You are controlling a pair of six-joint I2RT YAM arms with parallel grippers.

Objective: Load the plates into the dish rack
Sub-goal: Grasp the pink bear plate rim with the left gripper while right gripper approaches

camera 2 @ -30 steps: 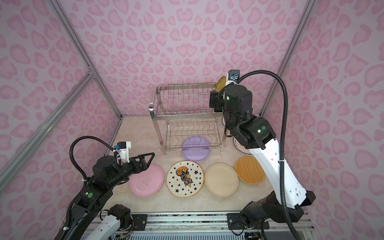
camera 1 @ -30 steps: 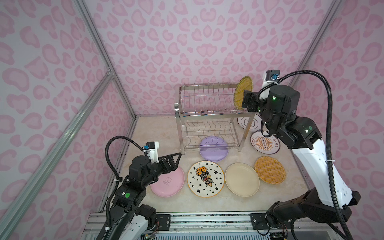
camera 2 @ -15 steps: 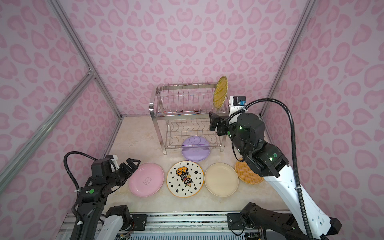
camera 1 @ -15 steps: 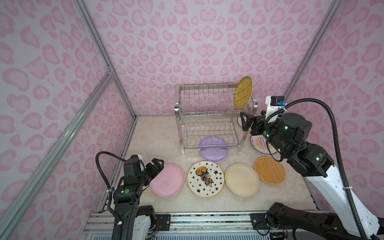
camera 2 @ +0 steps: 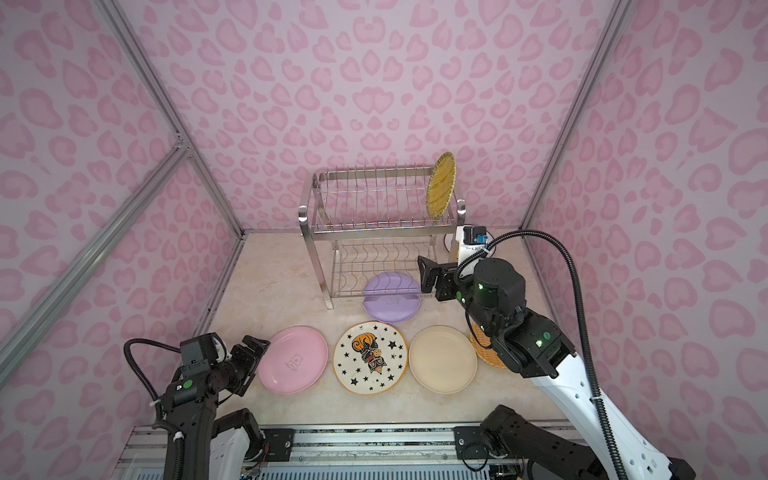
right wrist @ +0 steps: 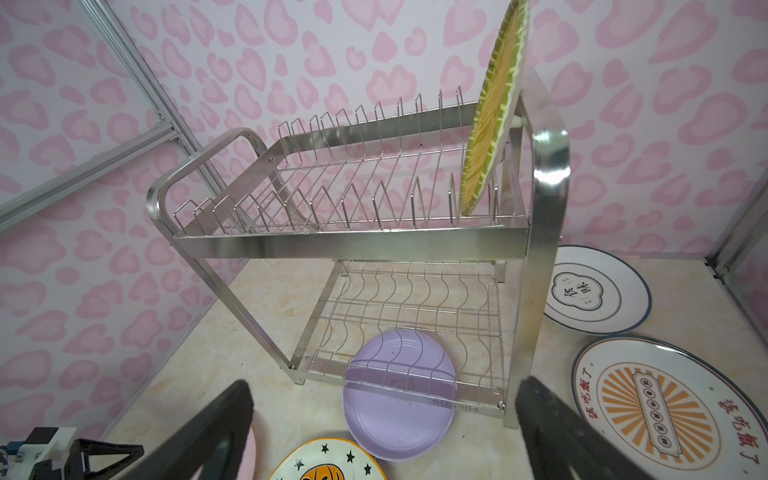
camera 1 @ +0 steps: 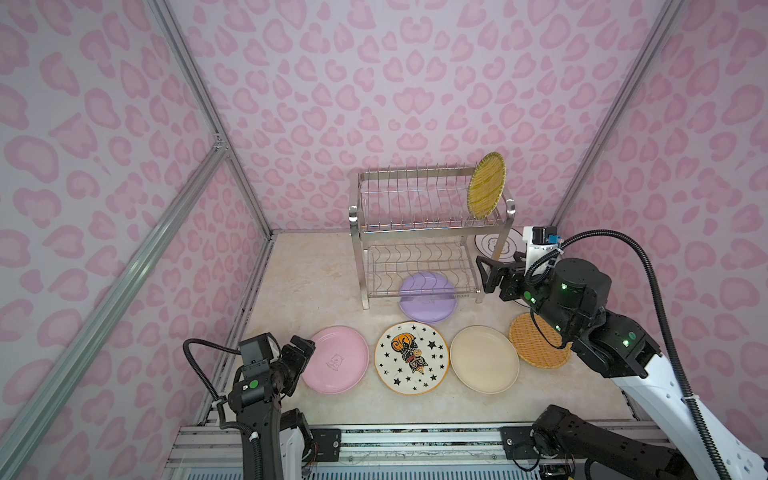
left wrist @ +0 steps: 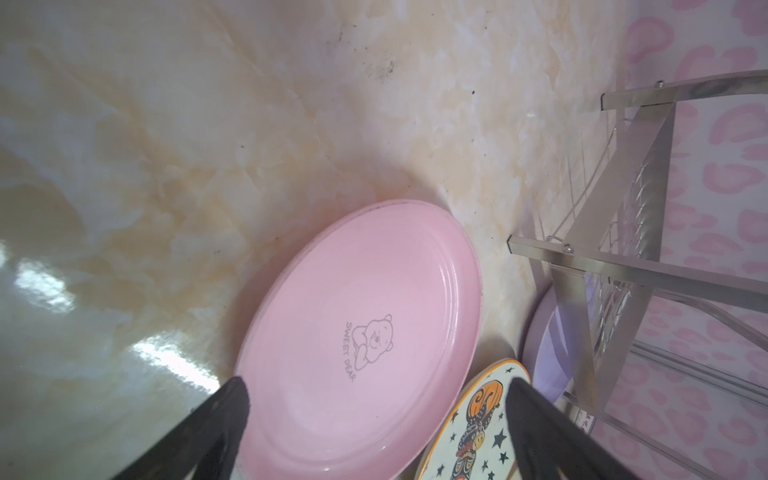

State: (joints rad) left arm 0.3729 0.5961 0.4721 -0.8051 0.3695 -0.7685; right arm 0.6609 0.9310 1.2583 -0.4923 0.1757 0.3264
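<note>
The dish rack [camera 1: 415, 234] stands at the back, and one wicker plate [camera 1: 486, 185] stands upright at the right end of its top tier. A lilac plate [camera 1: 428, 305] lies half under its lower tier. Pink [camera 1: 336, 359], star-patterned [camera 1: 411, 357], cream [camera 1: 484, 359] and wicker [camera 1: 536, 349] plates lie flat in a front row. Two white printed plates [right wrist: 594, 291] [right wrist: 660, 407] lie right of the rack. My left gripper [camera 1: 305, 345] is open and low at the pink plate's [left wrist: 365, 316] left edge. My right gripper [camera 1: 485, 274] is open and empty beside the rack's lower right leg.
Pink patterned walls with aluminium frame posts [camera 1: 245, 191] close in the marble table [camera 1: 307, 274] on three sides. A metal rail [camera 1: 415, 440] runs along the front edge, where both arm bases sit.
My right gripper has come down and away from the rack's top tier, leaving the wicker plate standing there. My left arm has dropped and pulled back to the pink plate's left edge.
</note>
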